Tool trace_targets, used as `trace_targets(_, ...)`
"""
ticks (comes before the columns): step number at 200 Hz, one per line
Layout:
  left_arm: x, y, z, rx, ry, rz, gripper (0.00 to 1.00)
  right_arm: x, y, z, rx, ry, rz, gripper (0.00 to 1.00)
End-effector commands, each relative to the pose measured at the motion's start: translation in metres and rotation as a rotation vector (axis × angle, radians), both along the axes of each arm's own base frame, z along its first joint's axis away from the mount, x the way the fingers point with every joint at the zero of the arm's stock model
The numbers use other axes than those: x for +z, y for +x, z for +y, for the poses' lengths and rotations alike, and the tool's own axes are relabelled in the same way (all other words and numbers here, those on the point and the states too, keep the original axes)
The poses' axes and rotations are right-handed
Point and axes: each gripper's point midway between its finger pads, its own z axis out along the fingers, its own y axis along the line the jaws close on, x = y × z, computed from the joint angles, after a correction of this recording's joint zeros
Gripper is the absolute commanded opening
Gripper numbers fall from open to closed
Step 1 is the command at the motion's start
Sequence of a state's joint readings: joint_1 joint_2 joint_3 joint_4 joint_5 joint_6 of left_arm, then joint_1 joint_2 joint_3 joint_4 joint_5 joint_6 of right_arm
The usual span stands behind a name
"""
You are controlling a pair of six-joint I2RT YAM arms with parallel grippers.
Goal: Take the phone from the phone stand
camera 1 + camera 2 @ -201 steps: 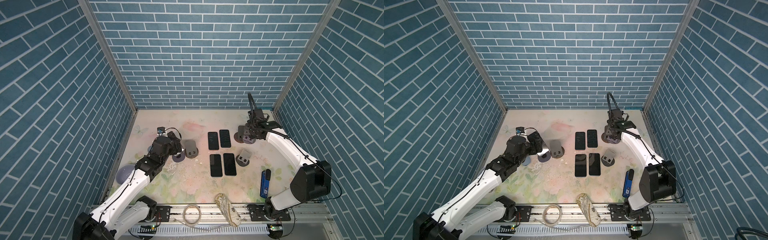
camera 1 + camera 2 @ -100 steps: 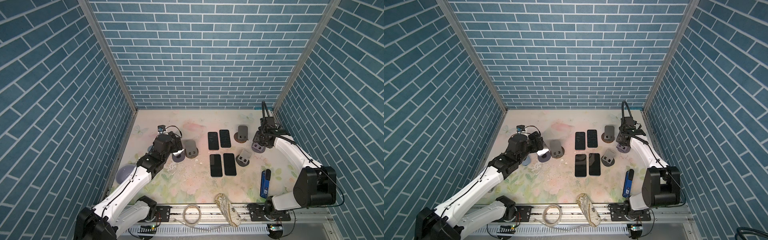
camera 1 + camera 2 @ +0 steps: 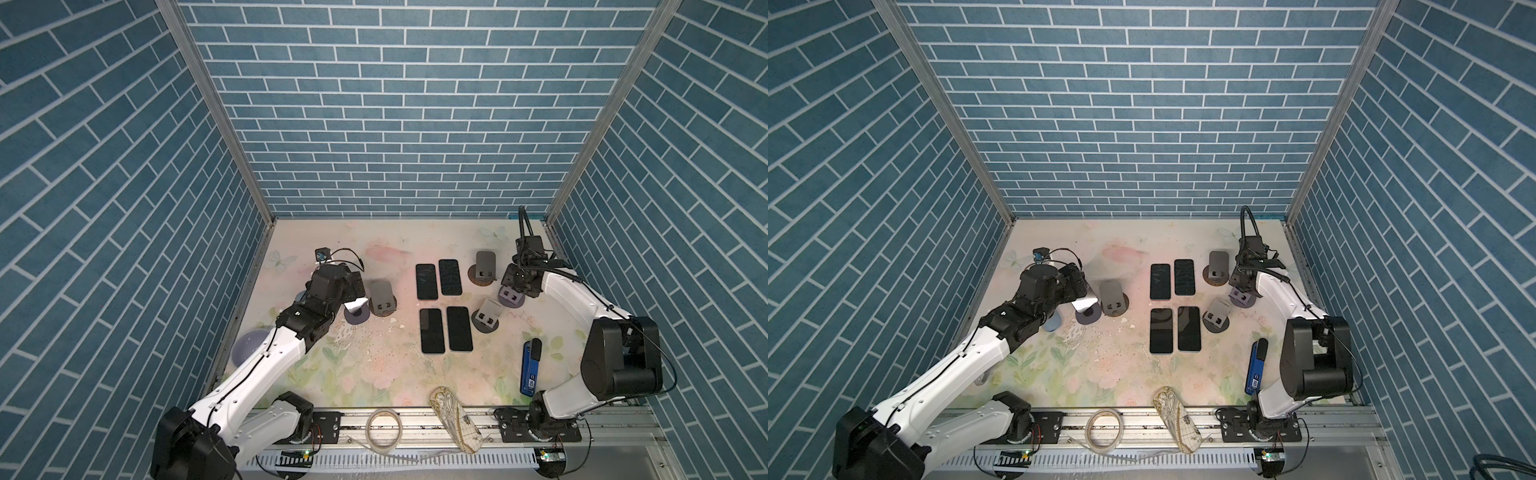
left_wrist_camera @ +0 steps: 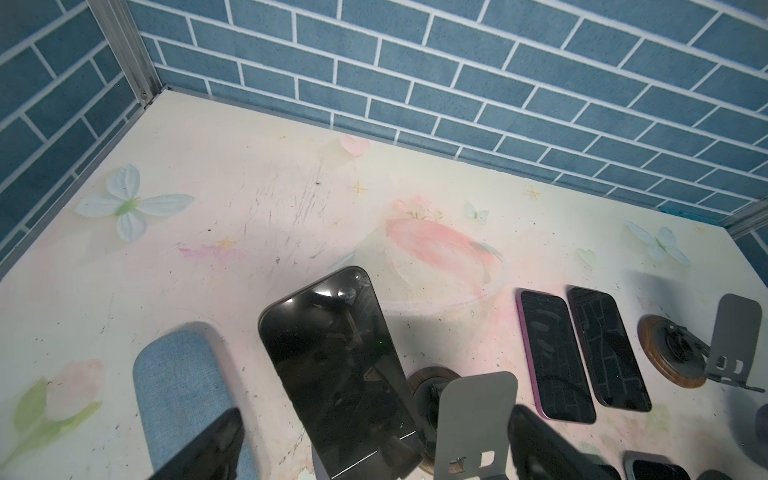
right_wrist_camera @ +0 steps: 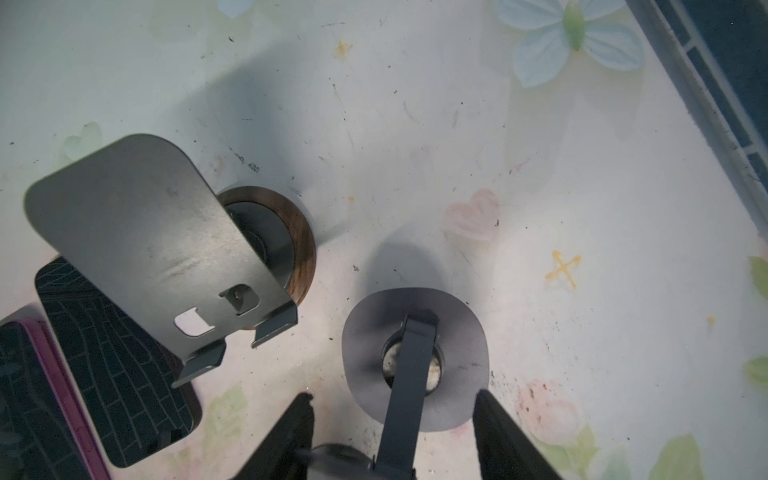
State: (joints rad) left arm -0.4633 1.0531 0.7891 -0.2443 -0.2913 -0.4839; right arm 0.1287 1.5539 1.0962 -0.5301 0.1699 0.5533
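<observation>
On the left little has changed. The left gripper (image 4: 376,419) keeps its place over the one phone (image 4: 332,365) still propped on a phone stand (image 3: 357,319), so the task's main step is not yet done. Its fingers (image 4: 216,440) are spread as wide as they go, one on each side of the phone's lower half, and I see neither touching it. An empty grey stand (image 4: 473,415) sits just beside the phone and close to one finger, so it could be knocked when the jaws close. In the middle of the table (image 3: 374,374) four phones (image 3: 432,336) already lie flat.

The real change is on the right. A second ago the right gripper (image 5: 392,394) was over by the wood-based stand (image 3: 484,266). It has since swung toward the right wall, and the purple-based stand (image 5: 457,353) now sits under it, apparently carried along. That clears room but frees no phone. This gripper is drawn in only about halfway, with a finger on either side of that stand's plate. I judge that it clamps the plate, though the contact itself is hidden at the edge of the wrist view.
</observation>
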Motion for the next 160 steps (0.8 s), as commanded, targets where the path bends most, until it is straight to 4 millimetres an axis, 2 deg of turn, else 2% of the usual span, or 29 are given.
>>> trace_targets(1,0.0,0.0,0.007,0.037,0.022,0.026,1.0,-0.015,-0.003,-0.002,-0.038,0.018,0.026,0.51)
trace_targets(80,-0.007,-0.001,0.009,0.059,0.035,0.067,1.0,-0.025,-0.008,-0.001,-0.05,0.037,0.05,0.58)
trace_targets(160,-0.008,-0.002,0.01,0.062,0.03,0.07,1.0,-0.012,-0.01,-0.002,-0.053,0.04,0.016,0.77)
